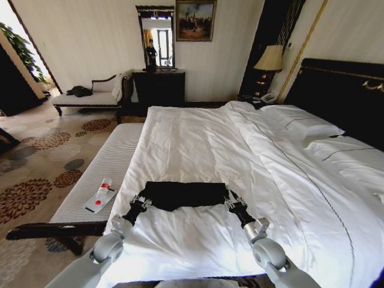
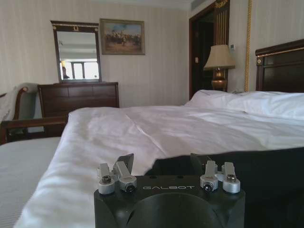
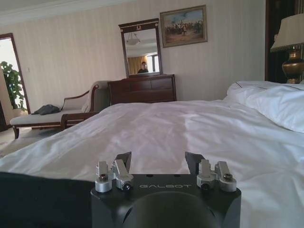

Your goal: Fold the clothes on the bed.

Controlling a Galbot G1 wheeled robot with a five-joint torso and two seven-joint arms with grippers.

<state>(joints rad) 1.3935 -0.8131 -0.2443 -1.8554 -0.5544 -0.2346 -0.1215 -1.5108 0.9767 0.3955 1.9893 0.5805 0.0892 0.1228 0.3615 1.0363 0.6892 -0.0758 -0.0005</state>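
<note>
The clothes are one black T-shirt, lying as a flat wide band on the white duvet of the bed near its foot. My left gripper hovers at the shirt's left end and my right gripper at its right end. In the left wrist view the left gripper is open, one finger over the black T-shirt and the other over the duvet. In the right wrist view the right gripper is open over bare duvet, with the T-shirt off to one side.
A narrow striped bench runs along the bed's left side, carrying a small bottle and a card. Pillows lie by the dark headboard. At the far wall stand a dresser, a chaise and a lamp.
</note>
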